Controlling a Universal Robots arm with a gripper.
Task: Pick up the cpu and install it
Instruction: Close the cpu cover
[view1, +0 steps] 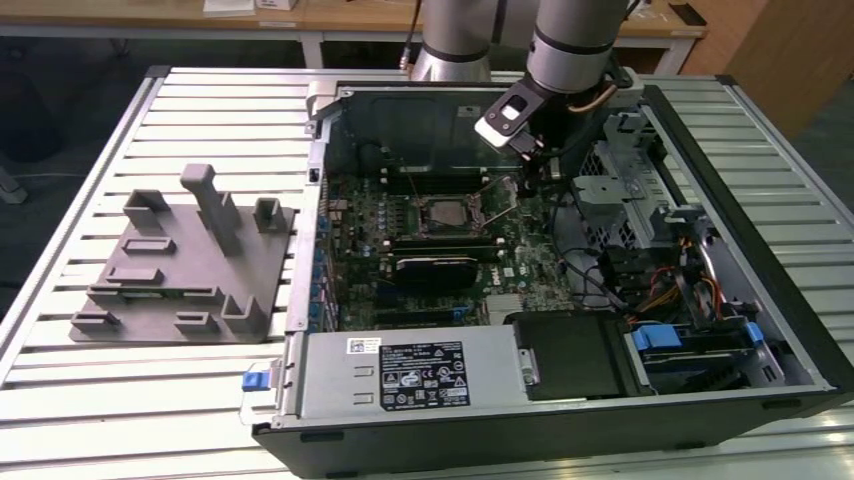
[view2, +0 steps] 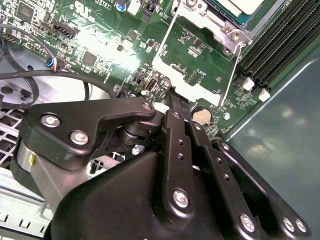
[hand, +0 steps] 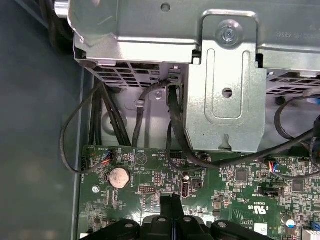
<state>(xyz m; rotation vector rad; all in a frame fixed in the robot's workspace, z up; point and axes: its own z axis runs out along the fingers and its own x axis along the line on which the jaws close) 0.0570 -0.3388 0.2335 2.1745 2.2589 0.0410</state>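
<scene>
Here a slatted table (view1: 134, 420) bears the case (view1: 400, 450), tool (view1: 529, 188) inside.

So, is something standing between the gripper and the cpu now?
Yes. In the second wrist view, the opened metal socket frame lies between the gripper and the cpu, which seems seated in its socket.

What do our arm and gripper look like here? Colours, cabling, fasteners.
The arm is a silver-grey tube with darker joint housings. At the wrist there is a black block with a white face, and a brownish cable loops beside it. The gripper is made of matte black linkage bars with silver screw heads and slim black jaws.
</scene>
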